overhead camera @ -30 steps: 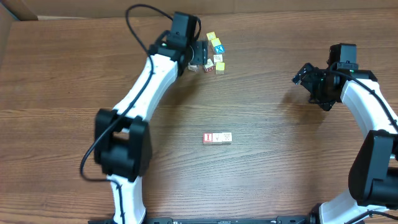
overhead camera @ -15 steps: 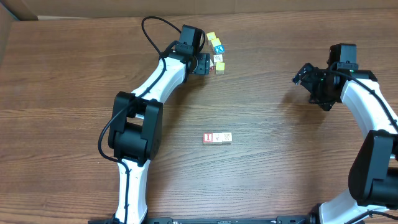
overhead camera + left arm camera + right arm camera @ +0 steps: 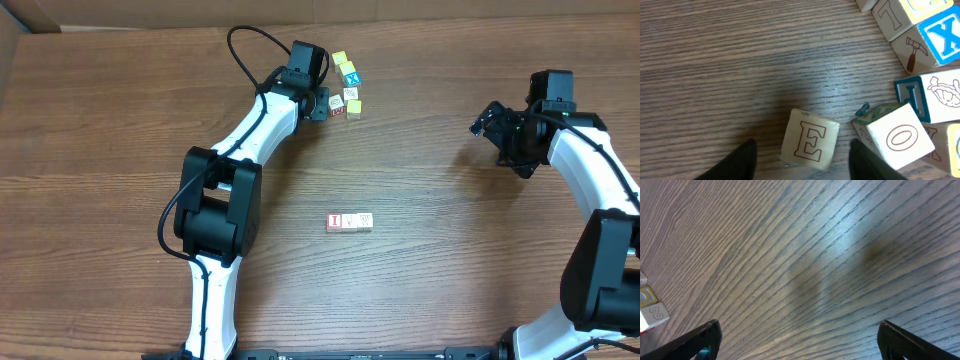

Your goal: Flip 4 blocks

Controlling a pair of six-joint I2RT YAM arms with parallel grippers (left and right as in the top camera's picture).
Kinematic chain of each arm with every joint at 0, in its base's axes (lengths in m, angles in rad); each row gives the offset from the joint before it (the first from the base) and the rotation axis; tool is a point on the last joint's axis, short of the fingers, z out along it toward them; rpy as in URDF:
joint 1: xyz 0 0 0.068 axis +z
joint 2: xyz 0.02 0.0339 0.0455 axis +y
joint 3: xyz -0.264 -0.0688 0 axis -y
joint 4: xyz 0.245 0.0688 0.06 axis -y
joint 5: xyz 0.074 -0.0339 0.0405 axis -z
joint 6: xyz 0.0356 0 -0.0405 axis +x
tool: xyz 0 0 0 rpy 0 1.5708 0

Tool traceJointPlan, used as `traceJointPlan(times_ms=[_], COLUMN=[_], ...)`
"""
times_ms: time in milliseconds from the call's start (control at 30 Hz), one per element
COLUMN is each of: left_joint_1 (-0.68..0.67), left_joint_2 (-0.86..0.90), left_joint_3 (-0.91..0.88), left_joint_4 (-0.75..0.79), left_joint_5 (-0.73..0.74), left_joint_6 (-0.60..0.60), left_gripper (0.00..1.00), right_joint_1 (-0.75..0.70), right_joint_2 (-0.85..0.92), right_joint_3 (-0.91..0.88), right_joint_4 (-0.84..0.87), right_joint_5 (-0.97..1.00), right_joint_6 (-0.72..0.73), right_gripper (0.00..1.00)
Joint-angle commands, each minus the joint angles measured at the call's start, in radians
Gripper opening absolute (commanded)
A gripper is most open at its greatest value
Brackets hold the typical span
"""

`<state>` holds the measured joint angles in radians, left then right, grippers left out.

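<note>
Wood tabletop (image 3: 740,60) | E block (image 3: 809,146) letter upright, slightly skewed, ungripped inside half-open left hand (image 3: 801,152) | right hand (image 3: 799,330) wide

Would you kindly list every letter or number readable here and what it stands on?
"E": lone cream block
"O": tilted block beside it
"X": blue-faced block
"T": block at top edge
"2": block in right wrist view
"I": red block, overhead row
Other marks too small or cut off.

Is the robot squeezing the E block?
No, the left gripper straddles the E block, with bare table showing in the gap beside each finger.
</note>
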<state>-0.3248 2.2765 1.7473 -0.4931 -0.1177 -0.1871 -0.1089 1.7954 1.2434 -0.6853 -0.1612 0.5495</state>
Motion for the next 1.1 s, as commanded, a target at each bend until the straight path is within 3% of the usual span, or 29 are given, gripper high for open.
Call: traceJointPlan(times_ms=[0,400,667,800,933,1067], left_joint_1=[0.008,0.010,0.010,0.010,0.010,0.010], left_joint_2=[0.014,0.056,0.055,0.025,-0.069,-0.202], left_joint_3=[0.002,-0.001,0.000,0.008,0.020,0.021], left_joint_4=[0.000,0.020,0.045,0.019,-0.089,-0.308], left_joint_5=[-0.020,-0.020,-0.020,-0.020,-0.017,0.031], left_joint_6=[0.008,0.008,0.008,0.008,0.007,0.000], left_gripper=[0.53,0.45,0.28,0.26,0.22,0.21], right_joint_1=[0.002,0.002,0.002,0.002,0.002,0.002], right_joint_2=[0.002,0.002,0.002,0.002,0.002,0.002], right_joint_3=[0.018,0.018,0.018,0.018,0.018,0.018], right_joint_4=[0.003,0.003,0.003,0.003,0.003,0.003], right_joint_5=[-0.005,-0.005,-0.005,-0.005,-0.005,-0.005], right_joint_6=[-0.004,-0.004,-0.004,-0.004,-0.004,-0.004], right_gripper=[1.00,1.00,1.00,1.00,1.00,1.00])
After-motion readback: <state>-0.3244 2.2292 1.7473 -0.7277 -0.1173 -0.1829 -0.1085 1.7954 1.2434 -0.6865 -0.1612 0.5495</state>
